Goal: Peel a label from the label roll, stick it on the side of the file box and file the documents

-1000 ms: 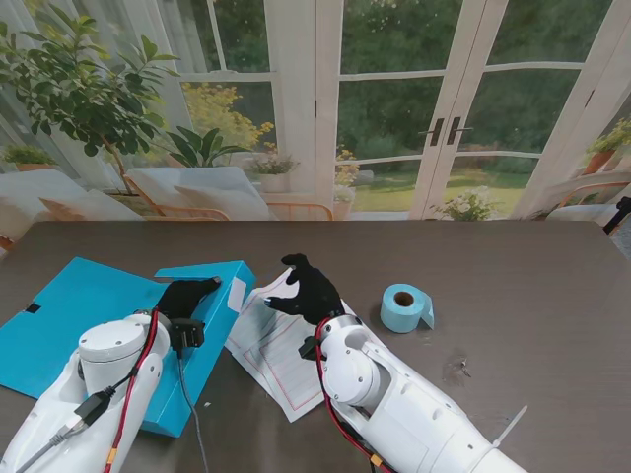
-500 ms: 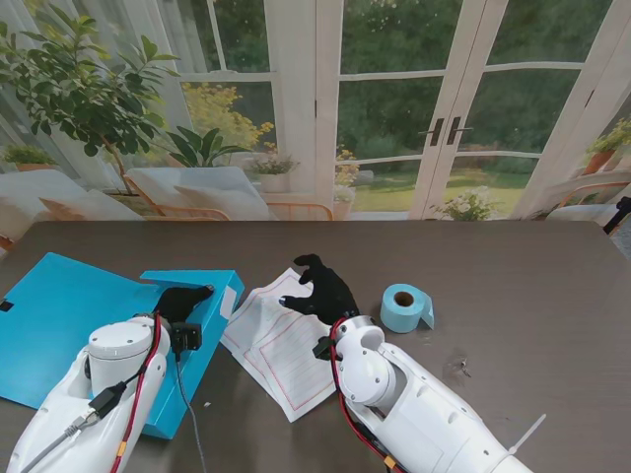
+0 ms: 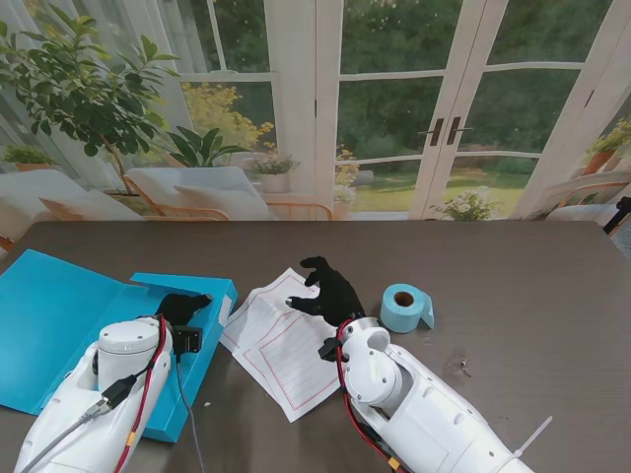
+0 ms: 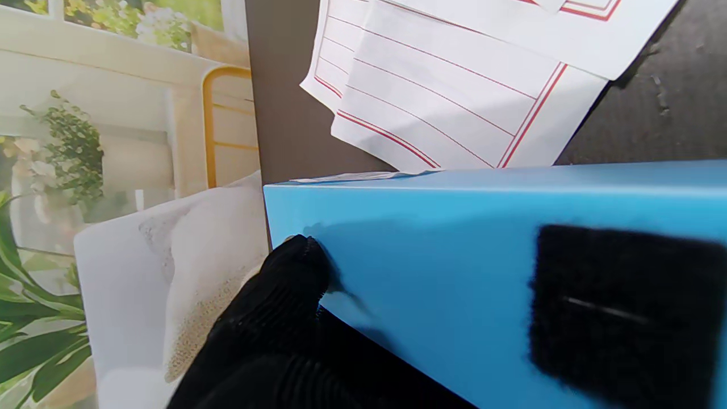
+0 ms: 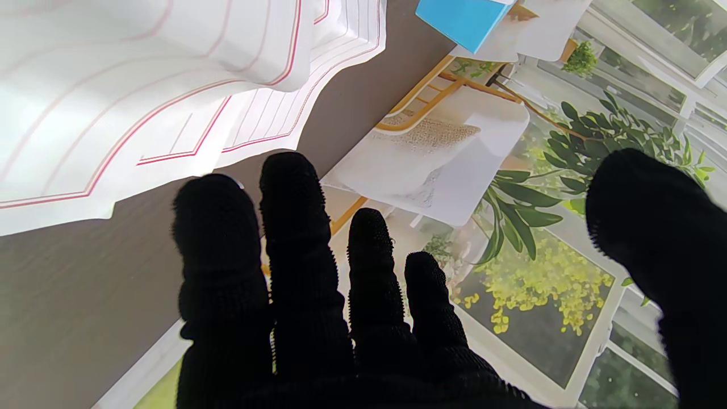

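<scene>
File box (image 3: 69, 325) open on table (image 3: 532, 286) at left, left hand (image 3: 180, 306) gripping its right wall, papers (image 3: 281, 345) just right of it, right hand (image 3: 330, 290) spread empty over papers, label roll (image 3: 403, 307) upright beside that hand

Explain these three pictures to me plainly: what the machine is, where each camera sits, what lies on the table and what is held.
This is a two-armed robot with black-gloved five-finger hands. One camera looks down from its stand; the other two sit on the wrists, so their pictures appear tilted. On the dark wooden table lie an open bright blue file box, white sheets with red lines and a light blue label roll. The left robot hand rests against the box; whether it grips it I cannot tell. The right robot hand hovers open over the sheets, holding nothing.
</scene>
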You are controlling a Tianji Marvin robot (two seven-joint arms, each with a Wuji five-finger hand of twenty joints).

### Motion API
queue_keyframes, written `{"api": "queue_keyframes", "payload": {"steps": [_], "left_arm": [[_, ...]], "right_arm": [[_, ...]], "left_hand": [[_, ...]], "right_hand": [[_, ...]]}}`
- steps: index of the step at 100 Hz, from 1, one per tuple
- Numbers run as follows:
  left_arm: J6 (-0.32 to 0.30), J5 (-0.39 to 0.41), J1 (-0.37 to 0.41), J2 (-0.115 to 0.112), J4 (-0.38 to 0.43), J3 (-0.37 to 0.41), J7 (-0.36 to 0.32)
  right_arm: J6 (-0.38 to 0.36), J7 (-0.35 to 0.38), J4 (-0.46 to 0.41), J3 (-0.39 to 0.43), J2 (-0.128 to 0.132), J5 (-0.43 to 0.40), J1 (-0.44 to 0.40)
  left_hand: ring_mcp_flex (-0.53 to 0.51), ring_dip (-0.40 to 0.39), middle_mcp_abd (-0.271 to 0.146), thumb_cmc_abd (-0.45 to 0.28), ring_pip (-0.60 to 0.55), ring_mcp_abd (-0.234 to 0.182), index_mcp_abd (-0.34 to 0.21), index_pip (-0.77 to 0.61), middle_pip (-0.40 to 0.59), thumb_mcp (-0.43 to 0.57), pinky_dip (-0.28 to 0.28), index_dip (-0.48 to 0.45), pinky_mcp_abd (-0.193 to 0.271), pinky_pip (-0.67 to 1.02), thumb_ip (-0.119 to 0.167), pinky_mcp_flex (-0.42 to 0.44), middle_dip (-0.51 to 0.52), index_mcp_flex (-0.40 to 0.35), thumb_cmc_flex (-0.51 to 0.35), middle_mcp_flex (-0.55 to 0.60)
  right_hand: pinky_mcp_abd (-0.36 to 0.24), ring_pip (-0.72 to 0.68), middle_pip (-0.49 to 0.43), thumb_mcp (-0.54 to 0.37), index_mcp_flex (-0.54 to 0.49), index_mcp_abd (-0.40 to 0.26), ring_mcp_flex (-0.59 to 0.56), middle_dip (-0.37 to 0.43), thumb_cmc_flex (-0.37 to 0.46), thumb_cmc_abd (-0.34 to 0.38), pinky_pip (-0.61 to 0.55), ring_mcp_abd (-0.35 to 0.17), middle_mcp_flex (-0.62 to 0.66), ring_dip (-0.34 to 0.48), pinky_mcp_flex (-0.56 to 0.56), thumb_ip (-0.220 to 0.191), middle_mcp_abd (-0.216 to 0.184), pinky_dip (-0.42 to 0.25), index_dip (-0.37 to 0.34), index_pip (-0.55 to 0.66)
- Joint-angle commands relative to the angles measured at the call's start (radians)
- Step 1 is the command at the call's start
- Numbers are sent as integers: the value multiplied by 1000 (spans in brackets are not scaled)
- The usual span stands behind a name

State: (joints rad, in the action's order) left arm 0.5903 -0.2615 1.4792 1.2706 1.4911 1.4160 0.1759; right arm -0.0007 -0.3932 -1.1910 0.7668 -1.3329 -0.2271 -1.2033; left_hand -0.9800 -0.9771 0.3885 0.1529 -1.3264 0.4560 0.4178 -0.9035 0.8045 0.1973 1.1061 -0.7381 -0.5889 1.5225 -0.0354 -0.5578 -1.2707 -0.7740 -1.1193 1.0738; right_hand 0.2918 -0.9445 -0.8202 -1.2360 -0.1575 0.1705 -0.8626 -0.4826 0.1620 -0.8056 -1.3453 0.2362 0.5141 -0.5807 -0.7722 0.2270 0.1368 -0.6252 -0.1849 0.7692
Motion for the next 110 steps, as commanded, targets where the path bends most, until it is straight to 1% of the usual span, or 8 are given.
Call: {"api": "queue_keyframes", "payload": {"steps": [1, 24, 29, 39, 53, 60, 80, 110], "left_arm": [[4, 7, -2, 9, -14, -4, -10], [5, 15, -8, 12, -42, -7, -4], [5, 15, -7, 11, -43, -6, -9], [0, 17, -7, 14, -46, -8, 3], [3, 41, -7, 11, -44, -8, 2], [11, 54, -6, 10, -39, -7, 3], [10, 58, -3, 16, -30, -1, 30], [0, 68, 7, 19, 2, 8, 57]], "right_arm": [[-5, 18, 3, 1, 2, 3, -8], [-1, 28, -3, 9, 7, 6, -13], [0, 30, -5, 10, 8, 5, -14], [2, 33, -9, 12, 10, 4, -16], [5, 39, -14, 14, 12, 6, -19], [6, 43, -16, 15, 13, 9, -20], [4, 48, -17, 16, 15, 11, -22], [1, 52, -14, 18, 17, 10, -21]], "left_hand": [[14, 5, 24, -34, 31, 56, 18, 3, -37, -16, -4, 14, -12, -50, 27, 55, 26, 5, -67, -12], [111, 1, 66, -38, 169, 126, 17, 84, -162, -57, -9, 75, -2, -125, 26, 170, 113, 3, -103, -59], [145, 17, 72, -33, 236, 136, 14, 130, -224, -63, -28, 114, 8, -160, 27, 209, 165, 2, -114, -78], [215, 67, 87, -4, 378, 145, 13, 241, -346, -54, -106, 186, 23, -221, 27, 286, 296, 11, -129, -119], [348, 193, 94, 3, 635, 132, 10, 427, -508, -41, -298, 244, 78, -399, 29, 428, 486, 17, -110, -190], [401, 266, 90, -1, 760, 122, 5, 509, -573, -35, -355, 259, 103, -518, 31, 474, 560, 22, -85, -221], [491, 398, 89, -26, 988, 100, 9, 661, -658, -25, -406, 283, 136, -753, 36, 513, 713, 33, -35, -312], [564, 495, 87, -57, 1148, 78, 25, 751, -690, -34, -408, 361, 153, -952, 55, 513, 826, 58, 5, -407]], "right_hand": [[-34, 3, 3, 15, 2, -12, 7, 4, 1, 20, 16, -7, 20, 0, 423, -15, -18, -15, -19, -4], [-34, 2, 3, 16, 1, -10, 7, 4, 3, 22, 16, -6, 21, 0, 425, -16, -18, -14, -21, -3], [-34, 2, 2, 15, 1, -10, 7, 3, 4, 22, 16, -7, 22, 0, 425, -16, -19, -14, -21, -4], [-34, 3, 3, 15, 2, -9, 8, 4, 5, 23, 16, -6, 21, 0, 425, -16, -17, -14, -22, -4], [-34, 2, 3, 17, 0, -10, 8, 3, 4, 32, 16, -5, 22, 0, 426, -17, -18, -15, -23, -4], [-35, 2, 3, 18, -1, -7, 8, 4, 6, 34, 16, -6, 22, 0, 427, -17, -18, -15, -23, -4], [-35, 2, 3, 19, -1, -7, 9, 3, 6, 36, 16, -5, 23, 0, 429, -18, -17, -15, -25, -4], [-35, 2, 3, 21, -3, -8, 9, 3, 5, 42, 17, -4, 23, 0, 430, -19, -16, -16, -26, -4]]}}
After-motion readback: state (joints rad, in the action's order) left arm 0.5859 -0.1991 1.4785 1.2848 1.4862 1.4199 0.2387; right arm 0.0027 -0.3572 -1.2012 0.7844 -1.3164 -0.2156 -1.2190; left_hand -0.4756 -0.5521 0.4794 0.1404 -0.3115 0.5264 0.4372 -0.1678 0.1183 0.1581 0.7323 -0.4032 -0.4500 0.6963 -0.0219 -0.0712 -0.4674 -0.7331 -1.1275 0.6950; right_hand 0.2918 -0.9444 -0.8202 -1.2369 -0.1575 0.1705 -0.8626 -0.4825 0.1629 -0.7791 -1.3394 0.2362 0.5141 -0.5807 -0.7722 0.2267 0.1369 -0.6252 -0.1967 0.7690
